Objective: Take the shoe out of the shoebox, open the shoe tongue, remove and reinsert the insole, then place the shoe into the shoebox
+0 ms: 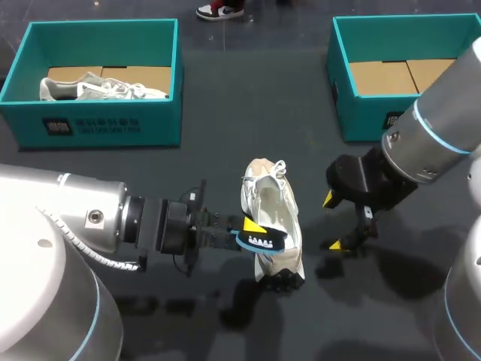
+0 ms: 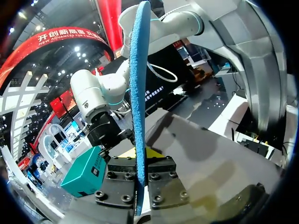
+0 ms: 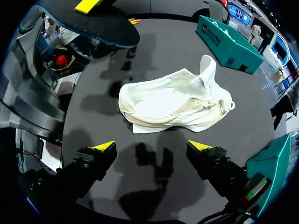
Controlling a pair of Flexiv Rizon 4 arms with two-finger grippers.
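Head view: left fingers (image 1: 254, 224) clamp insole (image 1: 261, 241) above shoe (image 1: 272, 201); right fingers (image 1: 329, 199) spread beside it.

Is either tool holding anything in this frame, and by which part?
The left tool grips the insole near one end, clamped across its two flat faces. The right tool is open and holds nothing. The shoe lies free.

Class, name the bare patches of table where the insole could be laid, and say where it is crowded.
Bare: the table between the left shoebox and the right shoebox, behind the white shoe; the strip in front of the left shoebox. Crowded: beside the white shoe, left gripper with the insole on one side, open right gripper on the other.
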